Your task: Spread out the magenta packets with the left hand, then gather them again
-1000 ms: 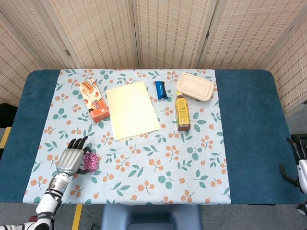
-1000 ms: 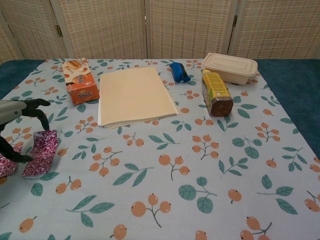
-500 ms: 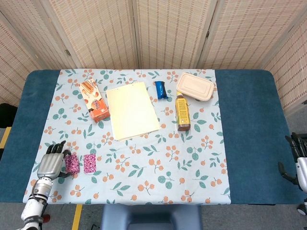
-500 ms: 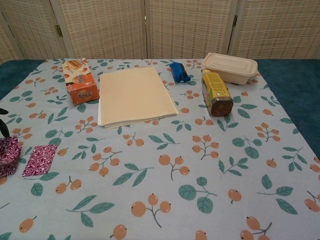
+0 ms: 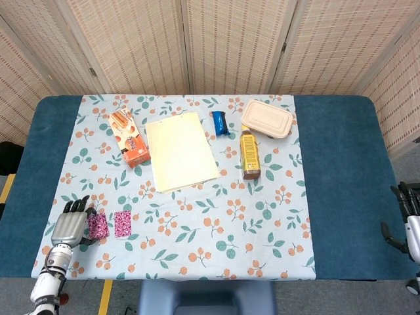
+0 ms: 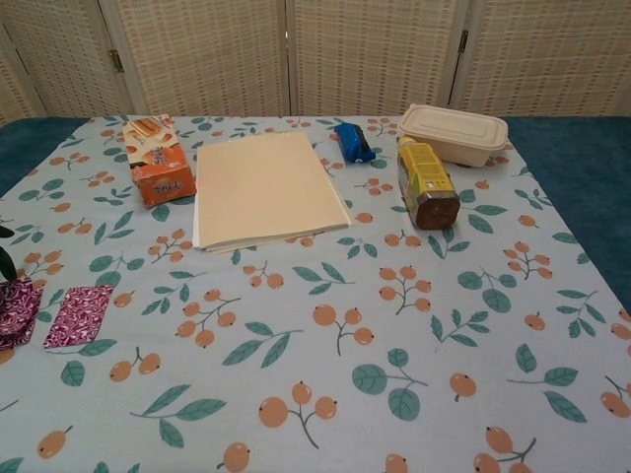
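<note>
I see two magenta packets flat on the cloth (image 5: 197, 216) near its front left corner, side by side with a small gap: left packet (image 5: 98, 225), right packet (image 5: 123, 224). My left hand (image 5: 67, 224) rests palm down with its fingertips on the left packet's outer edge; I cannot tell whether it grips it. In the chest view only dark fingers (image 6: 5, 258) show at the frame edge. My right hand (image 5: 408, 223) hangs off the table's right end, fingers open, nothing in it. Paper stack (image 5: 180, 150), carton (image 5: 129, 137) and bottle (image 5: 249, 154) lie further back.
</note>
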Action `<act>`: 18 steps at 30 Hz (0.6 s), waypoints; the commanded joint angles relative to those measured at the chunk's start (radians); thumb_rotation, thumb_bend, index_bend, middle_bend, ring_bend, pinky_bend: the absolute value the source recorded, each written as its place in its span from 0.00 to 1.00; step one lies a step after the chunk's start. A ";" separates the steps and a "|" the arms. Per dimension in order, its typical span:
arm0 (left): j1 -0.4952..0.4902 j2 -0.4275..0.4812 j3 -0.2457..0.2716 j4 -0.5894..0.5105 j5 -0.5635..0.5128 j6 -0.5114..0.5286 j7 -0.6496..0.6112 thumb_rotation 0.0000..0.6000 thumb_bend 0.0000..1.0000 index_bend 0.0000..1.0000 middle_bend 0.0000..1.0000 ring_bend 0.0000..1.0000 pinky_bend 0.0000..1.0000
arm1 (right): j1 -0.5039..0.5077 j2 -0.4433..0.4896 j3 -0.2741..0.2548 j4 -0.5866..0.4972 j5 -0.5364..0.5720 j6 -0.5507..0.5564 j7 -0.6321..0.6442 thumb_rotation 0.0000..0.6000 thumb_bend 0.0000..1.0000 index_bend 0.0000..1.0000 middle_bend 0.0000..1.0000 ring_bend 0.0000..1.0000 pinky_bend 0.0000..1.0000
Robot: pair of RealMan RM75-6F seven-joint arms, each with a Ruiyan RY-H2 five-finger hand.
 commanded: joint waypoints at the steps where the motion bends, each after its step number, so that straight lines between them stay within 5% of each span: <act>1: 0.002 -0.005 -0.003 0.011 -0.004 -0.008 0.000 0.97 0.23 0.31 0.01 0.00 0.00 | 0.000 -0.001 -0.001 -0.002 0.000 -0.001 -0.001 1.00 0.46 0.00 0.00 0.00 0.00; 18: 0.008 -0.013 -0.007 0.031 0.004 -0.032 0.011 0.97 0.23 0.29 0.01 0.00 0.00 | -0.003 0.000 -0.003 -0.011 0.004 0.002 -0.011 1.00 0.45 0.00 0.00 0.00 0.00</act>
